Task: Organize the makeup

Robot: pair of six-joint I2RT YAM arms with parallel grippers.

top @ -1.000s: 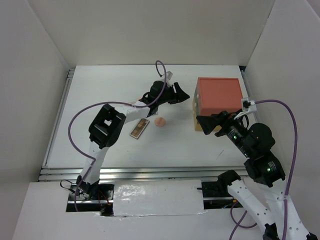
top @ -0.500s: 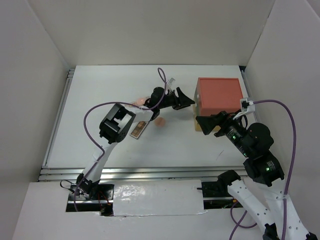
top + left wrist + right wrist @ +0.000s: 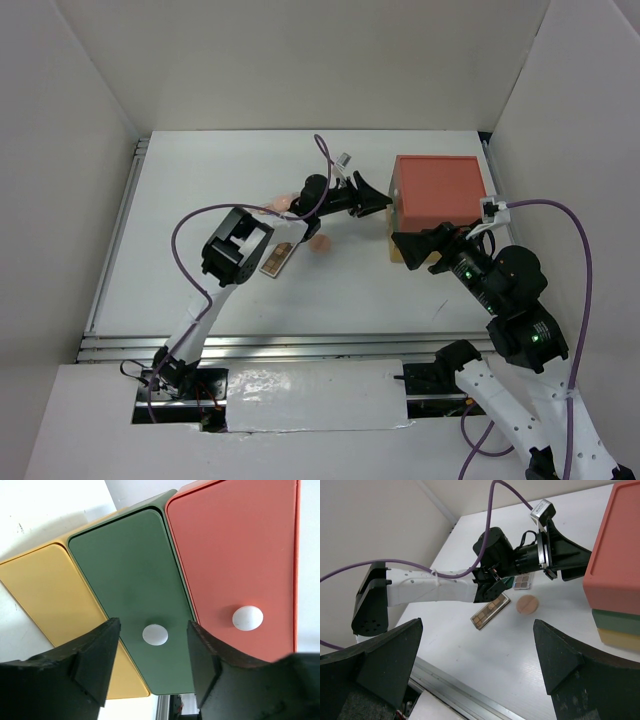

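White table (image 3: 200, 200), eyeshadow palette (image 3: 279, 259) lying diagonally, near-left to far-right

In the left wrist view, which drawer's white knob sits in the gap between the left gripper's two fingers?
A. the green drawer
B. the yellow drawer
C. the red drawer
A: the left gripper is open, and the white knob seen between its fingers is on the green drawer. The red drawer's knob lies outside the gap, beyond one finger.
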